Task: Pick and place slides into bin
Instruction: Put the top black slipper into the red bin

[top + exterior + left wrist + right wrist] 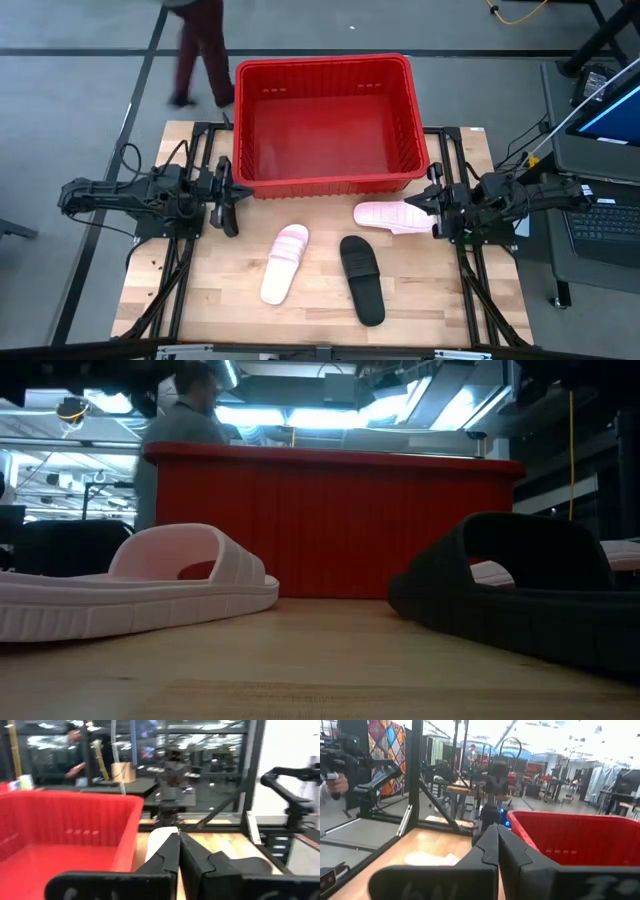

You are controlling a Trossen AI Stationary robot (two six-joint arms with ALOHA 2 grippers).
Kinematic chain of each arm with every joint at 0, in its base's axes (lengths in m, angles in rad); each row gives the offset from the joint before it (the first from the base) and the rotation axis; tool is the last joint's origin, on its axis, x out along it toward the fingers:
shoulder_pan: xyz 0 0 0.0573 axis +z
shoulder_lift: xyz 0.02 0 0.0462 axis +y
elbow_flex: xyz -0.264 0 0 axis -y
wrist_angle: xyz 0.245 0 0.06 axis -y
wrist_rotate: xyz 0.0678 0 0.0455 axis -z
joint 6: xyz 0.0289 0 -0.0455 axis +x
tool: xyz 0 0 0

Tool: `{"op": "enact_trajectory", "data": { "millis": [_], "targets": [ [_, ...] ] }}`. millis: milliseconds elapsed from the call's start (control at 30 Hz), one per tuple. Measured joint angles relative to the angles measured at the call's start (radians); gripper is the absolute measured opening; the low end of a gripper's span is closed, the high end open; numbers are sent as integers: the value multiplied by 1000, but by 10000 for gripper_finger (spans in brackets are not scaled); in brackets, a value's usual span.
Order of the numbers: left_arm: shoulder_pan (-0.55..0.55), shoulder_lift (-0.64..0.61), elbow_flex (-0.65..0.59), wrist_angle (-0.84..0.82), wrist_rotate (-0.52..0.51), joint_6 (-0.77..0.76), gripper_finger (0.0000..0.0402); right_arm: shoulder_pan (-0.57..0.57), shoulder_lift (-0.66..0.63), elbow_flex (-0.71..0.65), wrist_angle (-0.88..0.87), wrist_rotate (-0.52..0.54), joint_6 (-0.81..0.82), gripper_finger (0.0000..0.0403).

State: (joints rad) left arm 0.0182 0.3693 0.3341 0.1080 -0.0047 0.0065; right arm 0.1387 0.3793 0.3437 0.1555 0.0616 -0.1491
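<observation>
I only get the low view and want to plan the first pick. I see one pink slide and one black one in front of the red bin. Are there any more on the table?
Observer: Yes, a second pink slide lies beside the right gripper, near the bin's front right corner.
Operator: Is anything in the bin yet?
Observer: No, from above its floor shows bare red.
Operator: Where are the arms?
Observer: The left gripper sits at the bin's front left corner, fingers shut and empty; the right one is shut too.
Operator: How do my two slides lie?
Observer: The pink slide and black slide lie apart, side by side, mid-table.
</observation>
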Motion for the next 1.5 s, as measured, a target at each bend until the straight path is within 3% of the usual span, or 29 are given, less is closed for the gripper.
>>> {"op": "enact_trajectory", "data": {
  "millis": [167,367,533,733,1100,1300,1500],
  "targets": [
    [-80,93,67,-15,-59,64,2,0,41,55,-104,-1,49,4],
    [-167,217,183,-144,-250,89,2,0,102,90,-142,-1,33,5],
    [-246,322,255,-153,-292,87,2,0,132,101,-144,-2,29,5],
    [-352,459,390,-271,-483,86,2,0,152,101,-150,43,53,5],
    [-504,686,689,-566,-680,-80,2,0,157,101,-172,40,37,6],
    [-553,791,843,-709,-721,-191,2,0,157,101,-176,25,-14,6],
    [-586,894,956,-933,-735,-410,2,0,157,101,-176,24,-10,6]
  ]
}}
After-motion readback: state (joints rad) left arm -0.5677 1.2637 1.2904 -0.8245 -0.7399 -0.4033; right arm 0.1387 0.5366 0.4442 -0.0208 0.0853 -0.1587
